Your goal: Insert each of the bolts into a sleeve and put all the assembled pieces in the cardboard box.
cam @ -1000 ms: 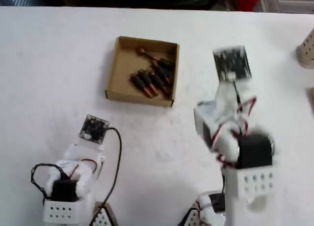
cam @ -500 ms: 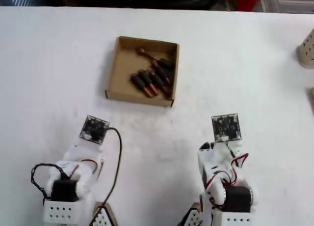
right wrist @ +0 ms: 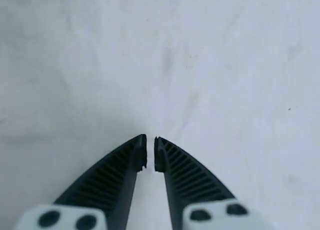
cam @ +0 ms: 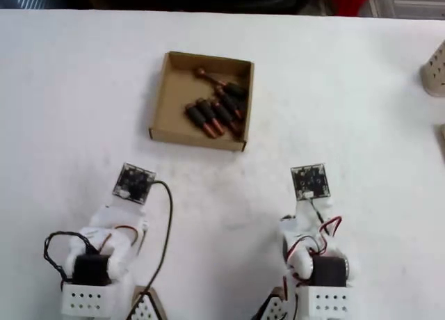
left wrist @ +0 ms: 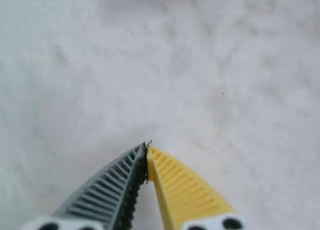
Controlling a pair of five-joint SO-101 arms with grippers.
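Box (cam: 174, 97) well apart from right hand (right wrist: 150, 154)

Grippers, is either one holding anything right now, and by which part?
Nothing is held; the left gripper and the right gripper are both empty.

An open brown cardboard box (cam: 170, 101) sits in the upper centre-left of the high view. Dark sleeved bolts (cam: 215, 115) with coppery ends lie clustered in its right half.

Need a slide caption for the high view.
Open brown cardboard box on the white table, black-sleeved copper bolts lying inside.
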